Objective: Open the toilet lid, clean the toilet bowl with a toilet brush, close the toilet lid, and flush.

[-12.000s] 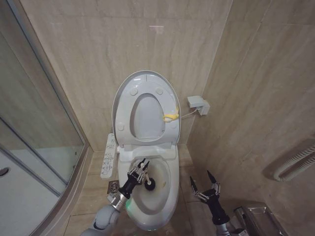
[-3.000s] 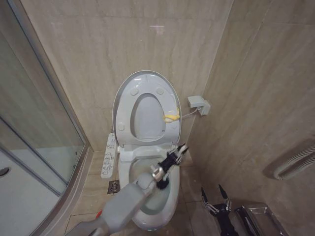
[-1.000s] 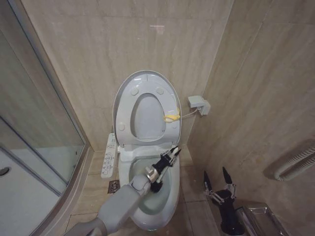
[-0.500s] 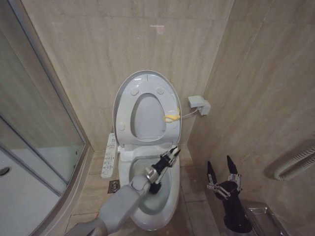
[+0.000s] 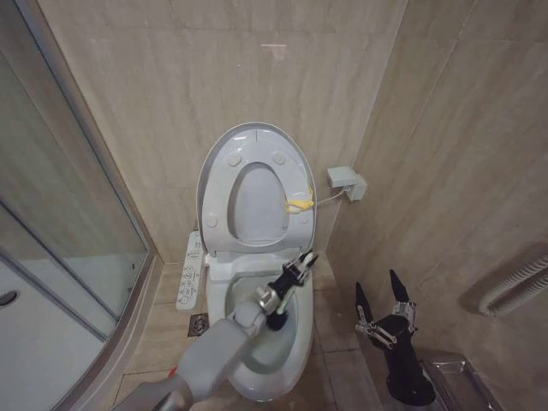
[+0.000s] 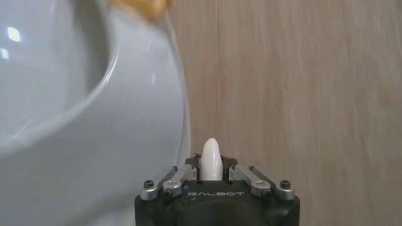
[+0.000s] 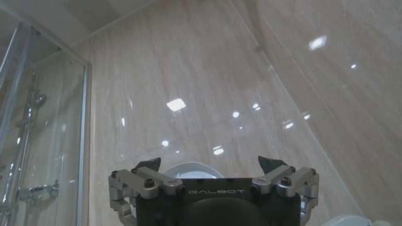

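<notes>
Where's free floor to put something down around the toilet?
Free: tan floor tiles between the toilet bowl and right gripper, and tiles between the button panel and shower door. Crowded: the bowl, where the left gripper holds the toilet brush.

Left tool reaches forward, clamped (arm extended); right tool splayed, pointing up.

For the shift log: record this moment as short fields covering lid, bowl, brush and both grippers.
lid: raised, leaning against the wall
bowl: open
brush: dark head down inside the bowl, handle tip showing between the fingers in the left wrist view
left gripper: over the bowl, shut on the brush
right gripper: open, empty, right of the bowl
</notes>
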Available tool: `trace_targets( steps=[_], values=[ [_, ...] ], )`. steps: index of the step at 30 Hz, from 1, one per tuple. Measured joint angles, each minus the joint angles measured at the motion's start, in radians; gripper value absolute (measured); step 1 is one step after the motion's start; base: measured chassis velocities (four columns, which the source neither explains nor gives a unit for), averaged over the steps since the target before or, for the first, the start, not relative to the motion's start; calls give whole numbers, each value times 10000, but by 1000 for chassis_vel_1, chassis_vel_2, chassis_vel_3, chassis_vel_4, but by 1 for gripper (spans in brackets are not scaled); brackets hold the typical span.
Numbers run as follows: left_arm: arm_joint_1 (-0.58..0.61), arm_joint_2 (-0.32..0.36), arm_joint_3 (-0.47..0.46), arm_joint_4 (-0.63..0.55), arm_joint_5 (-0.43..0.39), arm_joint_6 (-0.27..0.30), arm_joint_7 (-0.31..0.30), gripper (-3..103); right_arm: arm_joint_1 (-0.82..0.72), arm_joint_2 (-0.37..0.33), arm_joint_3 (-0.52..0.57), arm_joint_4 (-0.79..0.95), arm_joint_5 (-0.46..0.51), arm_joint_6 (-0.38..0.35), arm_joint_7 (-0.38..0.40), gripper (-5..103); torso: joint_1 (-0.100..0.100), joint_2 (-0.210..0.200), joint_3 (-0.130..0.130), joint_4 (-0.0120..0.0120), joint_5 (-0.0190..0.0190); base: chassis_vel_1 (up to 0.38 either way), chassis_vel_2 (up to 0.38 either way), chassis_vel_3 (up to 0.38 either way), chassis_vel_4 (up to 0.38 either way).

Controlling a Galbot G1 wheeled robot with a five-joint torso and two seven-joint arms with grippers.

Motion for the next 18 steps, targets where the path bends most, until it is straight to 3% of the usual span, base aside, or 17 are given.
trace_targets(
  steps=[5,9,12,18],
  values=[
    [-43,-156,-78,91,-16,24,-42,23,-5,33,-45,-41,-59,-1,-49,100,0,0,0,-4,-1,0,0,0,0],
    [356,299,-86,594,137,-57,100,23,-28,12,-51,-66,-38,8,-82,100,1,-1,1,17,3,0,0,0,0],
    [421,398,-103,329,133,-57,103,23,-33,-35,-22,-70,0,12,-93,100,1,-2,2,19,3,0,0,0,0],
    [5,-32,-104,-262,19,-13,-2,23,-60,-33,52,-70,26,13,-97,100,0,0,-1,-3,1,0,0,0,0]
  ],
)
